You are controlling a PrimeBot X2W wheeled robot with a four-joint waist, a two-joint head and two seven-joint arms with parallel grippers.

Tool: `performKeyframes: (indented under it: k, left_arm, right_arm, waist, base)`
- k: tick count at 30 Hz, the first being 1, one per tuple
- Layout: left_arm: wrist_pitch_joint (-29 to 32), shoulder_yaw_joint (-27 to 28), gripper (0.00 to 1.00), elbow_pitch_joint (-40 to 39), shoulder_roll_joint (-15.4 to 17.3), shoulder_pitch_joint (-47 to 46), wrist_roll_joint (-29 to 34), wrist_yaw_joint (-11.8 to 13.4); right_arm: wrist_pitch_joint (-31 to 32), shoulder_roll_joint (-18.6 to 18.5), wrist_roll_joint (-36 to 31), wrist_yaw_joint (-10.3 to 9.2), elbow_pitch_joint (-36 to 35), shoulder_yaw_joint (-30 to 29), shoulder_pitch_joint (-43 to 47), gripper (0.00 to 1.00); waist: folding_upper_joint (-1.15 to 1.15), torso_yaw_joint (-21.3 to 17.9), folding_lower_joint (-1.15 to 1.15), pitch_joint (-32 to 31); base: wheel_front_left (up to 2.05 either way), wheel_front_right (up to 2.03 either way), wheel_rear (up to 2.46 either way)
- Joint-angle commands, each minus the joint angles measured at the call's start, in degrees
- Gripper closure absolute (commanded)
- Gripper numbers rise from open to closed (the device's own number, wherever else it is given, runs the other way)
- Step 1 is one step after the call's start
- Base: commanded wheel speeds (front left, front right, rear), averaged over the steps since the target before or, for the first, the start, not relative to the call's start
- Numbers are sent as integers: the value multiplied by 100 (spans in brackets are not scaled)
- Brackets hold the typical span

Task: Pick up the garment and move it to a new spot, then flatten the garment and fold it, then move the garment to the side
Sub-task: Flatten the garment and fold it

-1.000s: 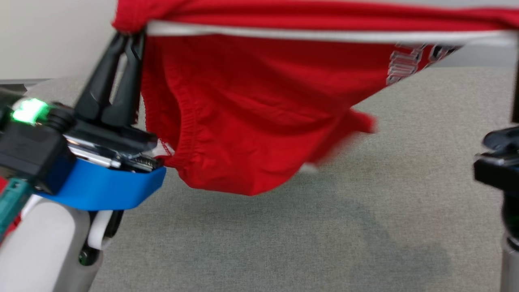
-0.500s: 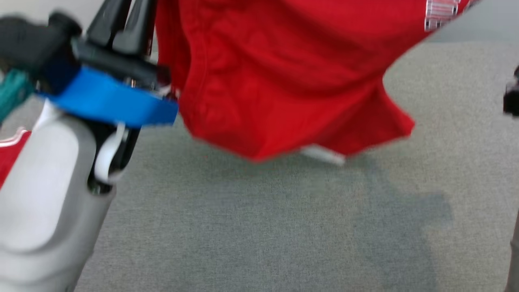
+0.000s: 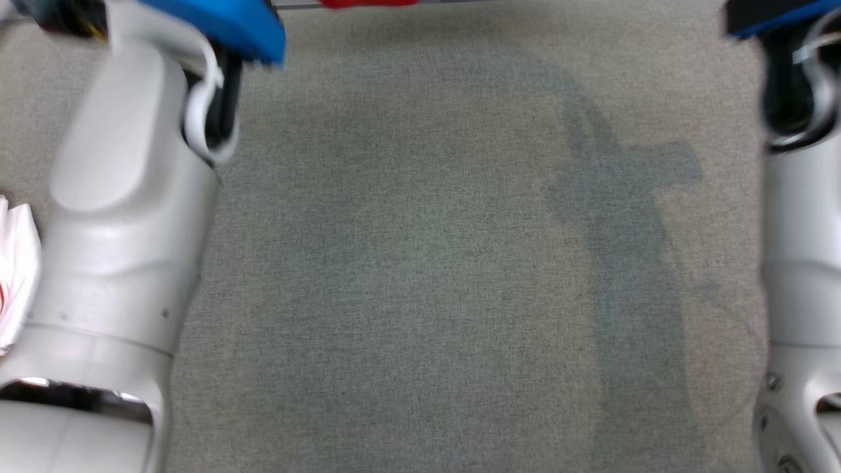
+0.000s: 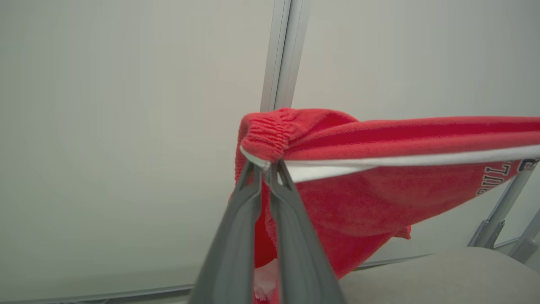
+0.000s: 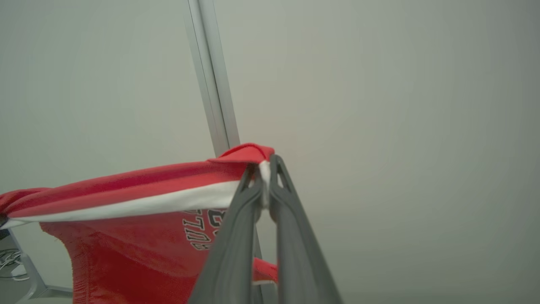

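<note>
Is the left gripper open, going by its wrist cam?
No, the left gripper is pinched shut on the elastic corner of the red garment, which hangs stretched from it.

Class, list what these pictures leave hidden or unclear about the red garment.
Head view: garment cut off by the top edge, blurred.
Left wrist view: lettering runs off the right edge.
Right wrist view: right gripper covers part of the lettering.
Head view: white cloth cut by the left edge, unidentifiable.
</note>
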Motion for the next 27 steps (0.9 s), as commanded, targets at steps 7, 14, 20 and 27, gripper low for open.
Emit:
performKeyframes:
  k: [7, 14, 20, 27]
  left_arm:
    - [15, -4, 100, 2135, -376, 991, -538, -164]
    - [55, -308, 100, 2587, -518, 1706, -816, -224]
    - [-122, -695, 100, 2162, -538, 2290, -864, -234]
    - [-180, -588, 100, 1072, -219, 3352, -594, -103]
  right_arm:
    - [-240, 184, 345, -13, 2405, 131, 731, 100]
    - [-525, 257, 724, -12, 3510, 521, 1306, 100]
    - [-859, 272, 1189, -8, 3262, 898, 2063, 100]
    - [-1075, 13, 1610, -8, 2036, 1205, 3579, 100]
  waist:
    - [-1, -17, -2, 0]
    - [-1, 89, -2, -65]
    - [-1, 111, -2, -282]
    - [-1, 57, -2, -664]
  base:
    - [0, 0, 0]
    - [0, 0, 0]
    - [0, 0, 0]
    - [0, 0, 0]
